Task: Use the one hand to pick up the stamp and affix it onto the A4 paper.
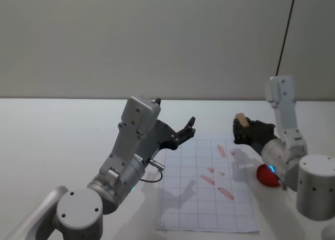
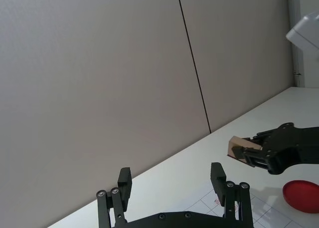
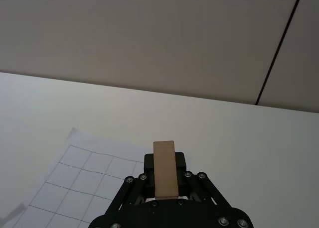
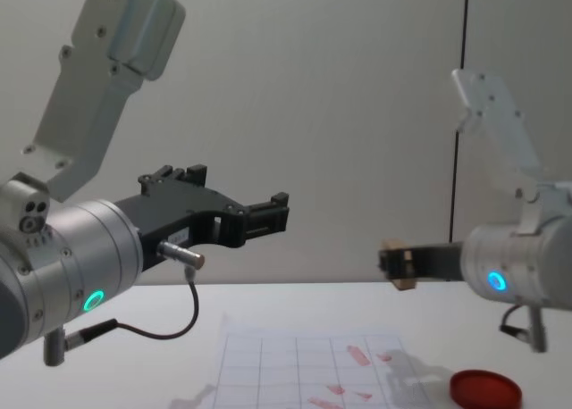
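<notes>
There are two grippers: the left gripper and the right gripper. There is one stamp, a little wooden block. There is one A4 paper with a grid on it. There is one round red dish. The paper has about seven red marks.

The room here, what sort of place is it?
Probably a robot test lab: a plain white table against a bare panelled wall, a grid-printed white sheet with red stamp marks, and a round red ink dish.
</notes>
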{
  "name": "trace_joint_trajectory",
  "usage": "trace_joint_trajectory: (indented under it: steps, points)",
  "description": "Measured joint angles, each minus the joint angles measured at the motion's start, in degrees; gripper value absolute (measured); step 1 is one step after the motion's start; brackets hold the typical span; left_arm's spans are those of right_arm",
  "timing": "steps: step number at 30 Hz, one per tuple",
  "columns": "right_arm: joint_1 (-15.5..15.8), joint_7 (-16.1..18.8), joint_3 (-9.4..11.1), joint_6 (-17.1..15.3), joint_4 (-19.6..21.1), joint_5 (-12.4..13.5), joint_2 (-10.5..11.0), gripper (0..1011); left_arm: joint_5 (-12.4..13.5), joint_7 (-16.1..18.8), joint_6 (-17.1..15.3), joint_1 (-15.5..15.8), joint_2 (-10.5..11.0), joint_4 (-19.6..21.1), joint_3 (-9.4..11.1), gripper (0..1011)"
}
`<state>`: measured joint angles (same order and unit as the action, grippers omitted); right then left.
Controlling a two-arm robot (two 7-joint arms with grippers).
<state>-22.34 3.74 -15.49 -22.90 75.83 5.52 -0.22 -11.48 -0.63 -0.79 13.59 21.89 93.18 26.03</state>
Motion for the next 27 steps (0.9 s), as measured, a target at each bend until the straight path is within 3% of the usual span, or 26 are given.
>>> trace_joint_trajectory:
  steps: [11,20,27]
  points:
    - [4.53,-1.97,0.63,-4.92,6.95,-0.36,2.11,220,0.00,0.00,0.00,0.00,0.00,0.00,0.00,1002]
    - [7.04,-2.99,1.05,-7.79,10.35,0.23,3.07,220,0.00,0.00,0.00,0.00,0.00,0.00,0.00,1002]
    - [8.90,-6.11,1.59,-9.24,12.67,1.25,3.34,220,0.00,0.00,0.00,0.00,0.00,0.00,0.00,1002]
